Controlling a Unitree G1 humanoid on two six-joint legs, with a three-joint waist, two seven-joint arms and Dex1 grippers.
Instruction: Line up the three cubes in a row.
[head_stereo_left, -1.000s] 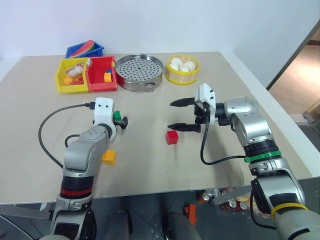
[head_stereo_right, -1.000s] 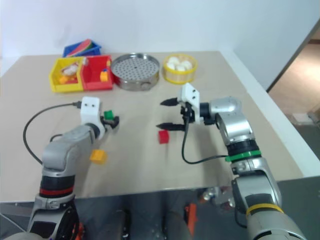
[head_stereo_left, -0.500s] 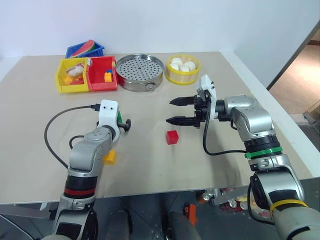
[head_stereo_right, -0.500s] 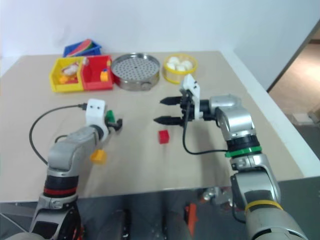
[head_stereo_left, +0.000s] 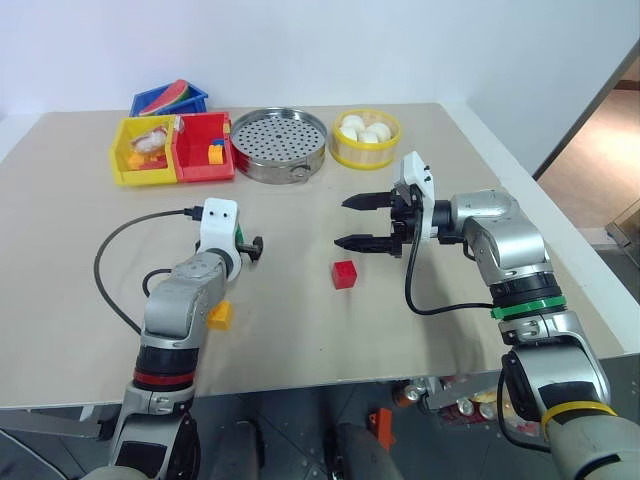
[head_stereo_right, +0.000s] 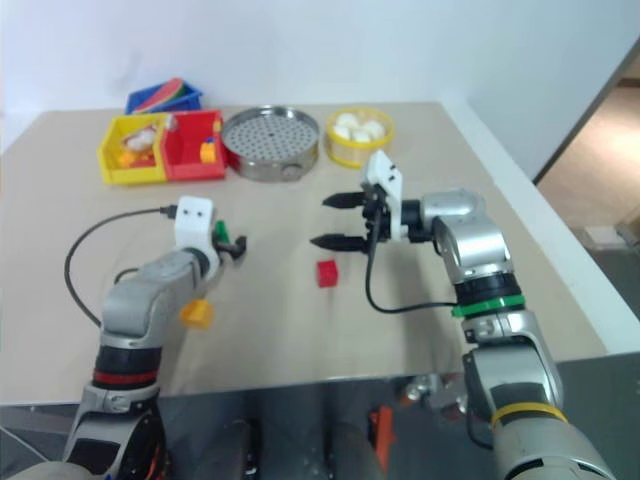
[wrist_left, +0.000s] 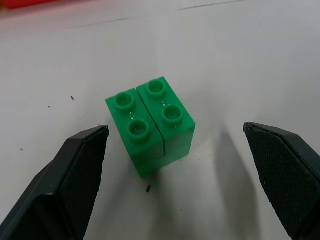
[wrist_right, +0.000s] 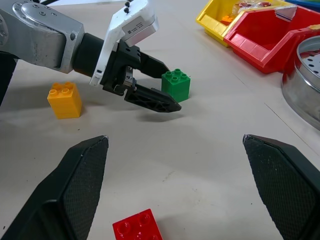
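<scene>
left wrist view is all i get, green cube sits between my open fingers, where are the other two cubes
Observer: The yellow cube lies on the table beside the left arm, nearer the robot than the green cube.
Operator: and the red one
Observer: The red cube sits mid-table, below the right gripper.
Operator: is the right gripper holding anything
Observer: No, it hangs open and empty above the table, pointing toward the left gripper.
</scene>
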